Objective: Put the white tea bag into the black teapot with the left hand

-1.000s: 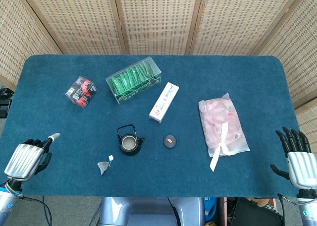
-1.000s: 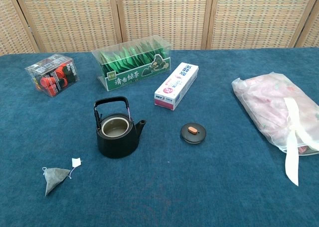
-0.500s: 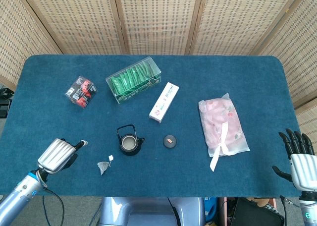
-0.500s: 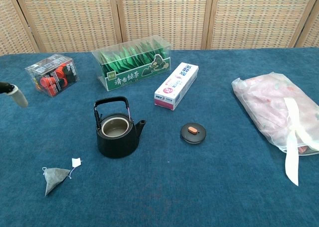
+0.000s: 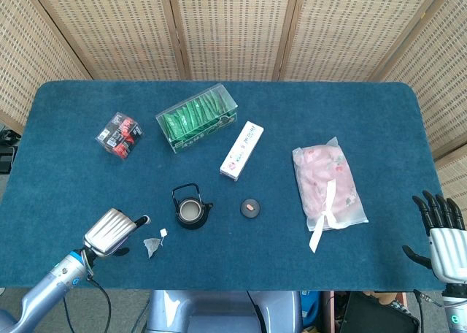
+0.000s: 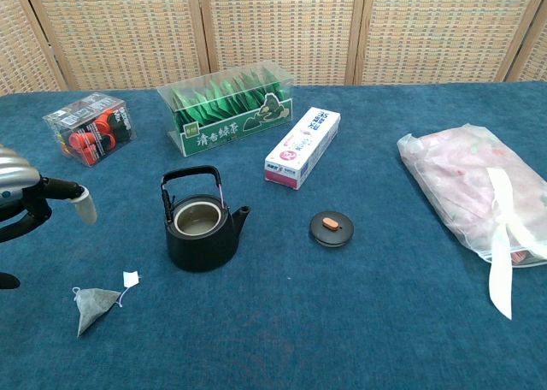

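1. The table (image 5: pixel 350 114) had a blue cloth on it.
2. A pink bag (image 5: pixel 328 183) lay at 3 o'clock from the teapot, well apart.
3. A clear box of green packets (image 5: pixel 197 117) sat at 12 o'clock from the teapot.
4. The left hand (image 5: pixel 113 232) was held just beside the tea bag, at its 9 o'clock. It held nothing, with one finger (image 6: pixel 81 203) pointing out.
5. The right hand (image 5: pixel 440 231) was at the table's right edge, fingers spread, holding nothing.
6. A white box (image 5: pixel 241 150) lay at 1 o'clock from the teapot.
7. The teapot (image 5: pixel 190 209) stood open, with its lid (image 5: pixel 250 208) near, at 3 o'clock.
8. A small box (image 5: pixel 119 134) of red and black things sat at 10 o'clock.
9. The tea bag (image 5: pixel 153 245) lay on the cloth at 7 o'clock from the teapot, near it.
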Controlling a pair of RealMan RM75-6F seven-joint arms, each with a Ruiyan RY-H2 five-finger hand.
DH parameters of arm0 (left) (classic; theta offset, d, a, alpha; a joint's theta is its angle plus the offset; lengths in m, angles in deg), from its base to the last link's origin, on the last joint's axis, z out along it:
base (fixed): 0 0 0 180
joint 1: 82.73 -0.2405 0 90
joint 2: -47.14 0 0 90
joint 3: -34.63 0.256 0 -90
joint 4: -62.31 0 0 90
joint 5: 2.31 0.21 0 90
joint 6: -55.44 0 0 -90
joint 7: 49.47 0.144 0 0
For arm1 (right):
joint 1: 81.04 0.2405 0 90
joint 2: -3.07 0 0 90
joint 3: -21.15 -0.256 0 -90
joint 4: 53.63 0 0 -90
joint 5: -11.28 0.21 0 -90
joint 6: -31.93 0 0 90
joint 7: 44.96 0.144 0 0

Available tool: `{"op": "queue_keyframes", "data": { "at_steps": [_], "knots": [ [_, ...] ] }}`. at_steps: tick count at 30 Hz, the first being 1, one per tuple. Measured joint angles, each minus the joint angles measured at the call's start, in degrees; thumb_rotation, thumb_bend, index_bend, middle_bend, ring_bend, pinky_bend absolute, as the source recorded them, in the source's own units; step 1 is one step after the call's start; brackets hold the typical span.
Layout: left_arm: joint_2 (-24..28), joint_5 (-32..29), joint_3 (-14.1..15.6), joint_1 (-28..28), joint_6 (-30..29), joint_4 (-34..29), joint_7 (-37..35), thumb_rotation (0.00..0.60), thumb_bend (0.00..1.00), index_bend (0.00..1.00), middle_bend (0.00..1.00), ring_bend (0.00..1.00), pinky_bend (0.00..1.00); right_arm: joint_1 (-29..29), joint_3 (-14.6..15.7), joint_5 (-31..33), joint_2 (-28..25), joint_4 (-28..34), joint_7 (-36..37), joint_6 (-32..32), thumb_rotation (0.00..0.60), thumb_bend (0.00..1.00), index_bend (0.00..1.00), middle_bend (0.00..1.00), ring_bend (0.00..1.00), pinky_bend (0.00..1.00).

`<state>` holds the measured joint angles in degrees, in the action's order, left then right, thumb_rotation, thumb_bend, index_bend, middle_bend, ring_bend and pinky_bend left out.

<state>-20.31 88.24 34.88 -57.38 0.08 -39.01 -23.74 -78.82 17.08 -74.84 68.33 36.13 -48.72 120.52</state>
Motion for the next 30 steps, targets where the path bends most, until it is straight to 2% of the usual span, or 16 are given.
{"op": "queue_keyframes", "data": {
  "at_steps": [6,10,12,15,21,30],
  "knots": [
    [-1.5,-2.35,0.48,0.57,1.23,0.41,0.79,0.6,0.14,0.31,0.8,0.77,0.67,-0.08,0.01,0.0,-0.05,-0.09,0.1,-0.01,0.6,0.17,0.12,0.12,0.03,0.08],
    [-1.72,-4.27,0.91,1.51,3.83,0.09,1.05,0.6,0.28,0.31,0.81,0.78,0.67,-0.22,0.1,0.02,-0.04,-0.2,0.29,-0.03,0.6,0.17,0.12,0.12,0.03,0.08],
    [-1.64,-5.99,1.09,2.27,5.67,-0.55,1.29,0.6,0.43,0.31,0.82,0.78,0.67,-0.27,0.13,0.12,-0.01,-0.28,0.36,-0.11,0.6,0.17,0.12,0.12,0.03,0.08],
    [-1.41,-8.71,1.23,3.56,8.07,-1.78,1.55,0.6,0.58,0.31,0.82,0.79,0.67,-0.37,0.15,0.28,0.02,-0.39,0.5,-0.19,0.6,0.17,0.12,0.12,0.03,0.08],
    [-1.45,-11.93,1.4,5.63,10.06,-2.99,2.43,0.6,0.74,0.31,0.82,0.79,0.68,-0.57,0.24,0.44,0.1,-0.64,0.83,-0.28,0.6,0.17,0.12,0.12,0.03,0.08],
    [-2.84,-15.22,1.52,7.49,11.21,-2.23,2.63,0.6,0.83,0.31,0.83,0.79,0.68,-0.77,0.33,0.79,0.27,-1.02,1.36,-0.63,0.6,0.17,0.12,0.12,0.03,0.08]
  ]
}}
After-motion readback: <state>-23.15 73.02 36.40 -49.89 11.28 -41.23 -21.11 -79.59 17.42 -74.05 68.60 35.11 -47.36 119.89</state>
